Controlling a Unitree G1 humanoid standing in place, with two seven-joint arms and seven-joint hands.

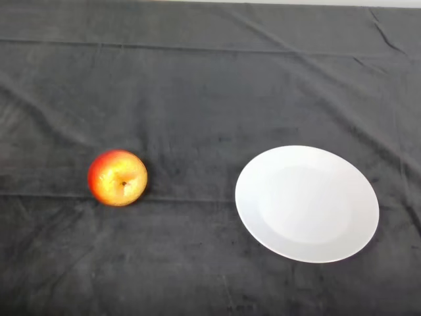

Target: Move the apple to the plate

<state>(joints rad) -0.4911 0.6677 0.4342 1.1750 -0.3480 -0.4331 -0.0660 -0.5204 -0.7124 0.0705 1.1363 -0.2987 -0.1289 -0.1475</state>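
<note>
A red and yellow apple sits on the dark cloth at the left of the head view, its stem end facing up. A round white plate lies on the cloth to the right of the apple, a good gap apart from it, with nothing on it.
The dark cloth covers the whole table and has creases running across it. A pale strip of wall or table edge shows along the far top.
</note>
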